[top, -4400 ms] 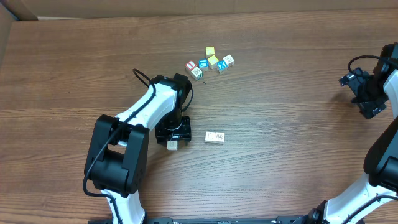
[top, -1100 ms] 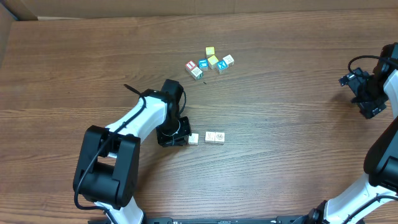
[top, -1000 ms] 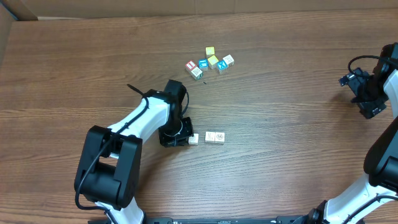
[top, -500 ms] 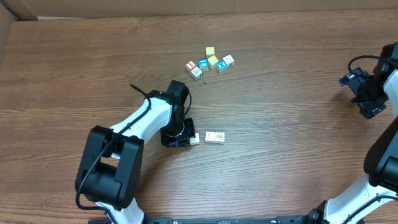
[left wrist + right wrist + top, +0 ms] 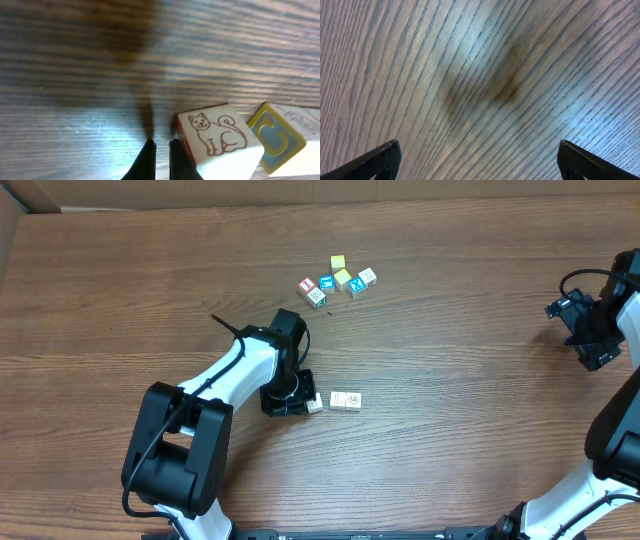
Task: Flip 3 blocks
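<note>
Three pale cream blocks lie in a short row mid-table: the nearest block (image 5: 314, 403), a middle block (image 5: 338, 400) and an end block (image 5: 353, 401). My left gripper (image 5: 299, 401) is shut with nothing between its fingers, low over the table, right against the nearest block's left side. In the left wrist view that gripper (image 5: 161, 146) has its right finger (image 5: 178, 155) touching a cat-print block (image 5: 215, 135). Beside it lies a block with a yellow C on blue-grey in a yellow frame (image 5: 275, 142). My right gripper (image 5: 590, 330) hangs open at the far right, and in its wrist view (image 5: 480, 165) only bare wood shows.
A cluster of several small cubes (image 5: 338, 277) sits behind the row, among them yellow-topped ones and a blue X cube (image 5: 356, 285). The brown wooden table (image 5: 450, 440) carries nothing else. A cardboard wall (image 5: 20, 220) stands at the far left corner.
The left gripper, now shut, slid right until it came up against the nearest block, which shifted slightly toward the other two. The right arm stayed still.
</note>
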`<move>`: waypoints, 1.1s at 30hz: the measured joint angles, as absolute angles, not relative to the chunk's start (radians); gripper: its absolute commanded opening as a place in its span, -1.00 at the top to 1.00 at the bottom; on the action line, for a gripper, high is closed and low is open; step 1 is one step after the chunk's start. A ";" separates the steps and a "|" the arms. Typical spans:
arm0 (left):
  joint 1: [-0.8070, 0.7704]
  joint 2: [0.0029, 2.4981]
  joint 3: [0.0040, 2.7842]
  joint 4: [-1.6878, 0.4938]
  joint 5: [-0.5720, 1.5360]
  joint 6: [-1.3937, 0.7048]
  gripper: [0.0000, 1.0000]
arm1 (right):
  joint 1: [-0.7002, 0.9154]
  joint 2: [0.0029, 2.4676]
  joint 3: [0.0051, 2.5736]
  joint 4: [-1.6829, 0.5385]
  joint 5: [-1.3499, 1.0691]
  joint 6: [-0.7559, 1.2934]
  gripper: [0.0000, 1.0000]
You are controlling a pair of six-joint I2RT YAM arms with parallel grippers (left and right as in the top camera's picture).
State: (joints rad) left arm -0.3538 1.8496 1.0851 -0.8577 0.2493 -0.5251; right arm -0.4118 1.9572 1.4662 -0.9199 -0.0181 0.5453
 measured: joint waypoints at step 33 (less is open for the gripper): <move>-0.354 1.849 1.085 -0.731 0.250 -0.545 0.90 | -0.411 1.957 1.466 -0.920 -0.019 0.546 -1.00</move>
State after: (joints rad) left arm -0.3538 1.8492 1.0851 -0.7315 0.2504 -0.5449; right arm -0.4114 1.9572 1.4662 -0.9195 -0.0185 0.5457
